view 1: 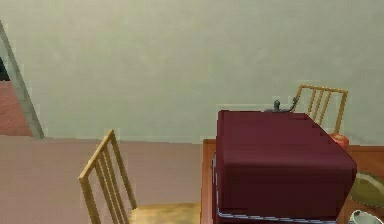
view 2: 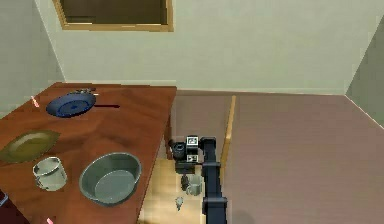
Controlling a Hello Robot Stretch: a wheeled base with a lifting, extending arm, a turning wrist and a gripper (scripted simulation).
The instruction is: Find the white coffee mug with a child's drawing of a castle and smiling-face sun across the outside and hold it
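Note:
A white mug [view 2: 48, 172] stands on the wooden table [view 2: 140, 112] near its front edge, between an olive plate [view 2: 28, 146] and a grey bowl [view 2: 110, 177]. Any drawing on the mug is too small to make out. My arm [view 2: 214, 190] rises from the bottom edge to the right of the table, with its white marker squares [view 2: 188, 149] at the far end. The gripper [view 2: 188, 180] hangs over a wooden chair seat [view 2: 170, 195], well right of the mug. I cannot tell whether it holds anything. A white rim [view 1: 358, 216] shows at the forward view's bottom right corner.
A blue pan [view 2: 75, 103] lies at the table's far side. A dark-red box [view 1: 283, 165] covers the table ahead, with wooden chairs at its left [view 1: 108, 180] and behind it [view 1: 322, 105]. A dark window [view 2: 112, 12] sits in the far wall. Pinkish floor [view 2: 300, 150] spreads to the right.

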